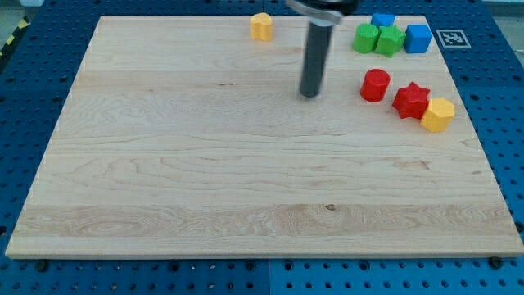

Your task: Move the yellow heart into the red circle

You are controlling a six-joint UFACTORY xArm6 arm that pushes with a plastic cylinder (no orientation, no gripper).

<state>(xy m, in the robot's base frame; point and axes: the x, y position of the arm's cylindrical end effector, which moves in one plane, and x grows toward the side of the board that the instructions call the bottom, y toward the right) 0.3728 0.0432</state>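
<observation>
The yellow heart [261,26] sits near the view's top edge of the wooden board, left of centre-right. The red circle [375,84], a short red cylinder, stands at the view's right. My tip [309,94] rests on the board between them, below and to the right of the yellow heart and well to the left of the red circle. It touches neither block.
A red star [411,100] and a yellow hexagon [438,115] lie touching just right of the red circle. At the top right are a green cylinder [366,38], a green star [390,40], a blue cube [418,38] and another blue block [382,20].
</observation>
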